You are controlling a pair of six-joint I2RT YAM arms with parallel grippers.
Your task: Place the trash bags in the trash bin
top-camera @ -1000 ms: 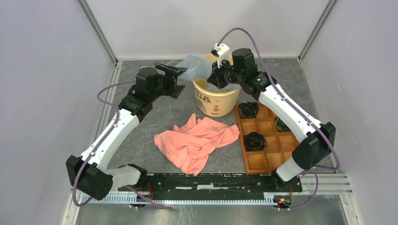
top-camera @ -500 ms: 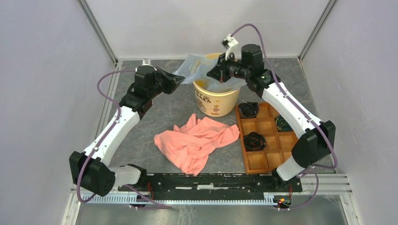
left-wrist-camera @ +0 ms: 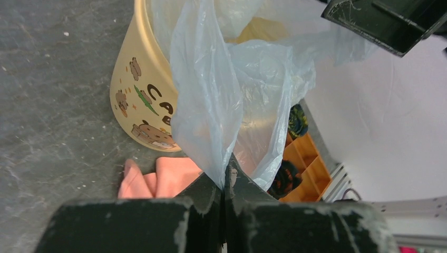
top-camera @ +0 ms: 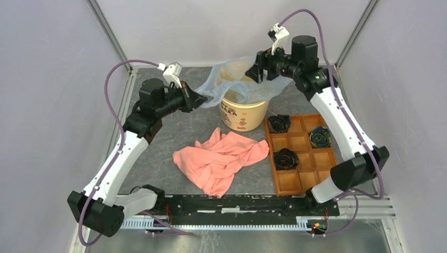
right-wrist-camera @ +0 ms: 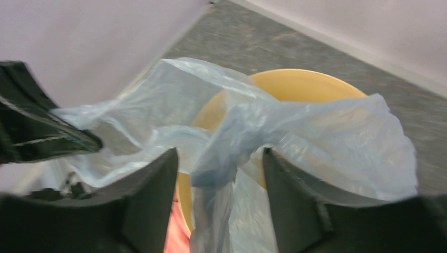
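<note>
A thin, translucent pale-blue trash bag (top-camera: pixel 240 79) is stretched over the mouth of the yellow-tan trash bin (top-camera: pixel 242 113), which has cartoon pictures on its side. My left gripper (top-camera: pixel 203 97) is left of the bin and shut on the bag's left edge. In the left wrist view the film (left-wrist-camera: pixel 211 95) runs from the pinched jaws (left-wrist-camera: pixel 224 176) up over the bin (left-wrist-camera: pixel 142 100). My right gripper (top-camera: pixel 258 66) hovers over the bin's far right rim. It is open, and a loose fold of the bag (right-wrist-camera: pixel 316 126) hangs between its fingers (right-wrist-camera: pixel 219 158) above the bin (right-wrist-camera: pixel 295 84).
A crumpled pink cloth (top-camera: pixel 221 161) lies in front of the bin. A brown compartmented wooden tray (top-camera: pixel 300 179) sits to the right and holds three dark rolled bundles (top-camera: pixel 286 158). Enclosure walls stand close at the left, right and back.
My left gripper shut on the bag's edge. My right gripper opened and moved up and to the right. The bag is spread wider over the bin.
</note>
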